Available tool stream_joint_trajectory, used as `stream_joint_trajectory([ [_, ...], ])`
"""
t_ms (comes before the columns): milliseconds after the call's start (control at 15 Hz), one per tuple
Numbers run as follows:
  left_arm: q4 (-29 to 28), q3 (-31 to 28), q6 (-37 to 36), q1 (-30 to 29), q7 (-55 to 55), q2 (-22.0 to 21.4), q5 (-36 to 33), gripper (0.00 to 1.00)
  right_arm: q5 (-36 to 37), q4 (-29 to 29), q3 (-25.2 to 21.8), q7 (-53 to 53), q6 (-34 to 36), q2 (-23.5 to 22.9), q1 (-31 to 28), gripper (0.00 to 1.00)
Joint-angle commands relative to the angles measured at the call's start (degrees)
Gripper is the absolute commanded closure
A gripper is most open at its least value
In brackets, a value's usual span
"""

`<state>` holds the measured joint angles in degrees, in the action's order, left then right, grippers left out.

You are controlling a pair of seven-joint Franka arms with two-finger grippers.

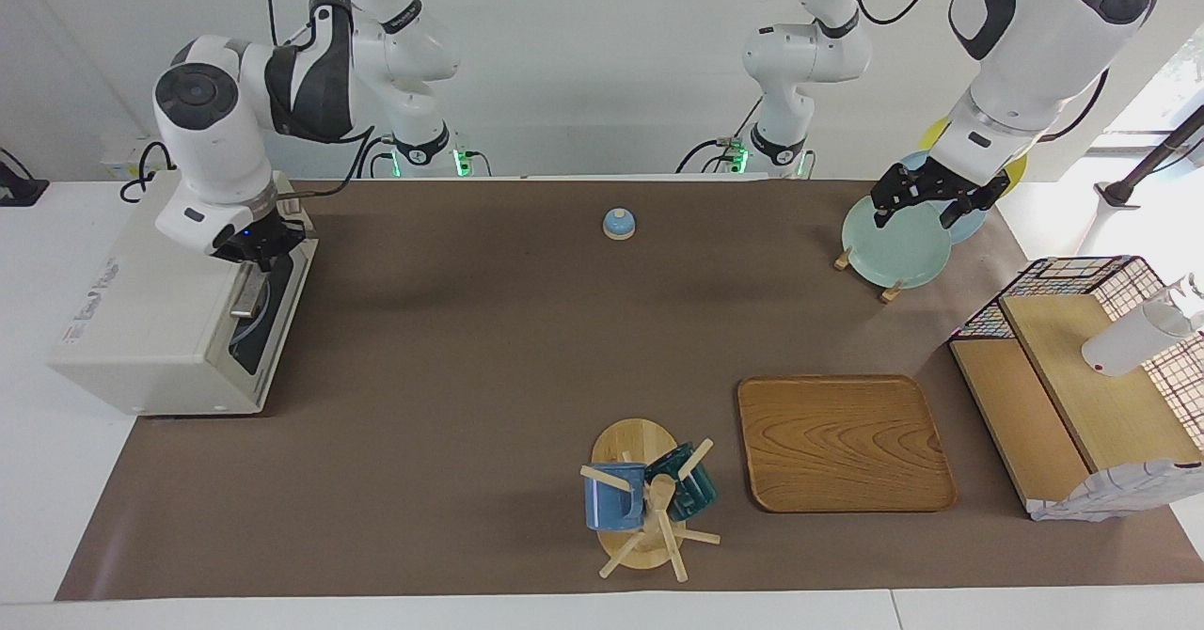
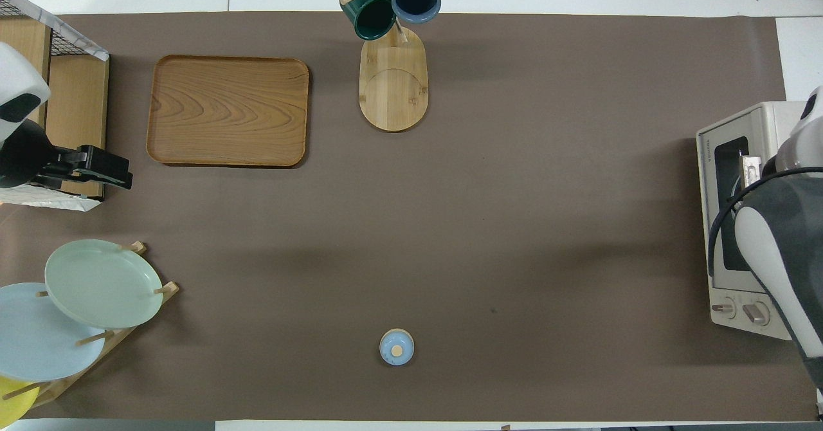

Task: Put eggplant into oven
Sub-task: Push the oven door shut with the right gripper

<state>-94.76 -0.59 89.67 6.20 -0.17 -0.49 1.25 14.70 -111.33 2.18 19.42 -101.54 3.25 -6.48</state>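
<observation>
The cream-white oven (image 1: pixel 141 329) stands at the right arm's end of the table, and its dark glass door (image 1: pixel 268 315) stands upright against its front. It also shows in the overhead view (image 2: pixel 715 161). The eggplant is hidden; only a pale blue plate edge (image 1: pixel 246 337) shows through the glass. My right gripper (image 1: pixel 252 243) is at the door's top edge, by the metal handle (image 1: pixel 245 299). My left gripper (image 1: pixel 926 205) hangs open and empty over the plate rack (image 1: pixel 892 243) and waits; it also shows in the overhead view (image 2: pixel 106 172).
A small blue bell (image 1: pixel 618 224) sits mid-table near the robots. A wooden tray (image 1: pixel 845 442) and a mug tree (image 1: pixel 649 503) with two mugs lie farther out. A wire basket with a wooden shelf (image 1: pixel 1082 395) stands at the left arm's end.
</observation>
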Motion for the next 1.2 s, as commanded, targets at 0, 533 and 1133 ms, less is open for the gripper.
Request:
stream_joint_trajectory([
  [0, -0.4, 0.0, 0.5, -0.1, 0.4, -0.7, -1.1, 0.0, -7.2, 1.4, 0.4, 1.2, 3.9, 4.8, -0.8, 0.97],
  [533, -0.4, -0.1, 0.5, -0.1, 0.3, -0.7, -1.1, 0.0, -12.3, 8.5, 1.2, -7.5, 12.2, 3.1, 0.0, 0.0],
  [1133, -0.4, -0.1, 0.5, -0.1, 0.3, -0.7, -1.1, 0.0, -11.4, 15.5, -2.0, -9.9, 14.9, -0.9, 6.6, 0.0],
])
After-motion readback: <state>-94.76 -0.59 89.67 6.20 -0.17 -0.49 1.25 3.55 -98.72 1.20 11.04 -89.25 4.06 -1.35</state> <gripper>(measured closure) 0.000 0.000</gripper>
